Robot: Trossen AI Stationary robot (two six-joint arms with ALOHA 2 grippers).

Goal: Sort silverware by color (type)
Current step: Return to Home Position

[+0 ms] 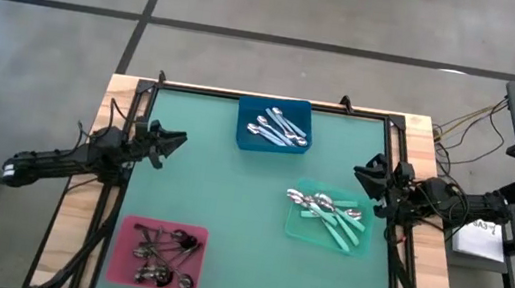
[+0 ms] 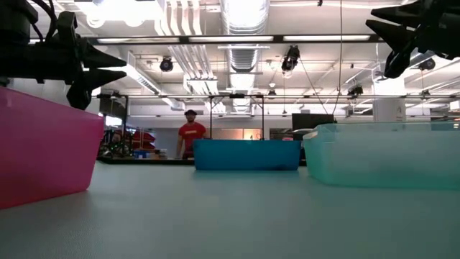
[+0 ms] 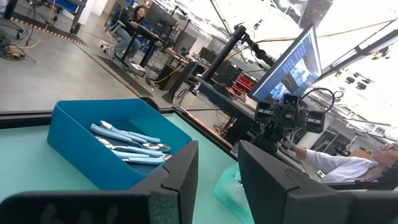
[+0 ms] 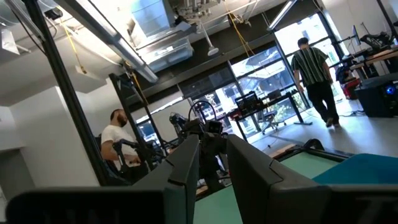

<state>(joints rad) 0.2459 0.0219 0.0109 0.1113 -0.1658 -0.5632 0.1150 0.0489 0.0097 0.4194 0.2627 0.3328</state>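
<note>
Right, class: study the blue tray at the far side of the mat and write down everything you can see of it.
The blue tray is a small rectangular bin, plastic by its look, deep blue, with upright walls and an open top. It sits flat on the teal mat, near its far edge, around the middle. Inside, several spoons with pale blue handles and shiny metal bowls lie loosely across one another. It stands apart from the green tray and the pink tray.

L arm reaches in from left side, held well above the table, left claw (image 1: 175, 140) pointing inward w/ fingers (image 3: 180, 174) a little apart, empty. R arm mirrors it from right; right claw (image 1: 365, 169) fingers (image 4: 183, 168) also slightly parted, empty.
</note>
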